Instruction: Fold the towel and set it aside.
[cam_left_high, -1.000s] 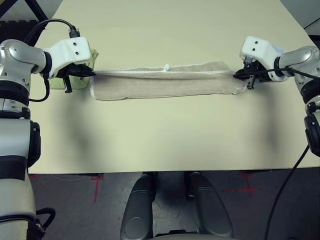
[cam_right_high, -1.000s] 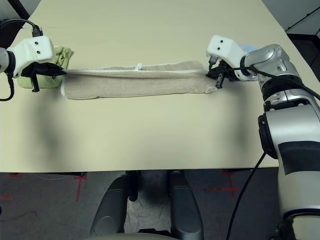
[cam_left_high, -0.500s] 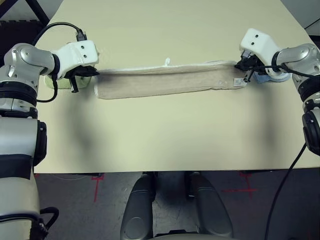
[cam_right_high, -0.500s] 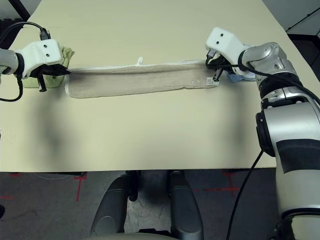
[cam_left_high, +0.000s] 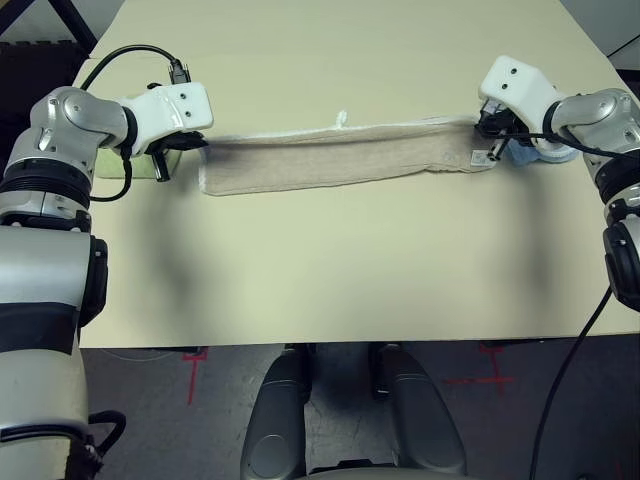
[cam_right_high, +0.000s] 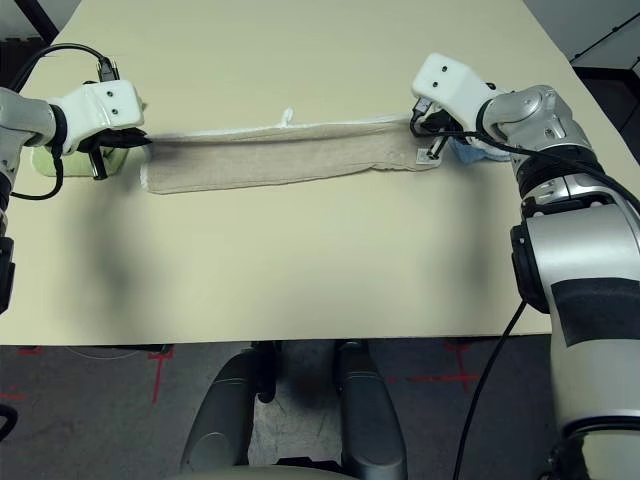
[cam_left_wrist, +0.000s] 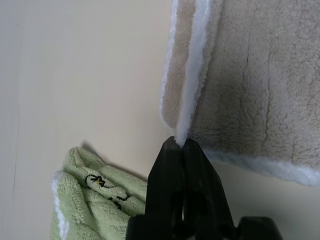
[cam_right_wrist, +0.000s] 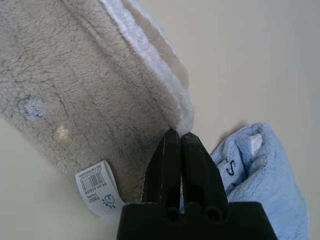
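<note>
- The left wrist view shows the left gripper (cam_left_wrist: 181, 143) pinched tight on the towel's (cam_left_high: 340, 160) white edging, with a light green towel (cam_left_wrist: 95, 205) just beside it.
- The right wrist view shows the right gripper (cam_right_wrist: 180, 136) clamped on the other end's white edge, a small label (cam_right_wrist: 98, 191) hanging near, and a light blue towel (cam_right_wrist: 260, 165) alongside.
- From the head views, the towel lies as a long folded band across the table (cam_left_high: 330, 270), long axis running 9 to 3 o'clock, its white loop (cam_left_high: 341, 118) on the far edge.
</note>
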